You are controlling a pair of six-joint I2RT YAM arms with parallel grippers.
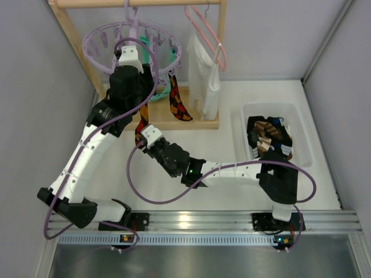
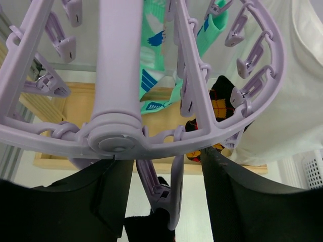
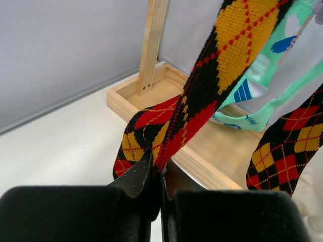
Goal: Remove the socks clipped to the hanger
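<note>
- While the lavender hanger (image 1: 93, 49) hangs from the wooden rail (image 1: 139, 3) in the top view, the left gripper (image 1: 128, 55) sits at its ring. The right gripper (image 1: 145, 133) meets a diamond sock (image 1: 141, 120) above the table (image 1: 232, 194).
- Left wrist: the fingers (image 2: 242, 201) stand apart with a clip (image 2: 174, 186) between them, and teal socks (image 2: 154, 40) hang beyond.
- Right wrist: the fingers are clamped on the diamond sock, which stretches upward.

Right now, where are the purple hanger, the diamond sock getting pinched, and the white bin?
purple hanger (image 2: 117, 136), left wrist view, on its round middle hub.
diamond sock (image 3: 242, 40), right wrist view, on a yellow diamond.
white bin (image 1: 272, 107), top view, on its far rim.
</note>
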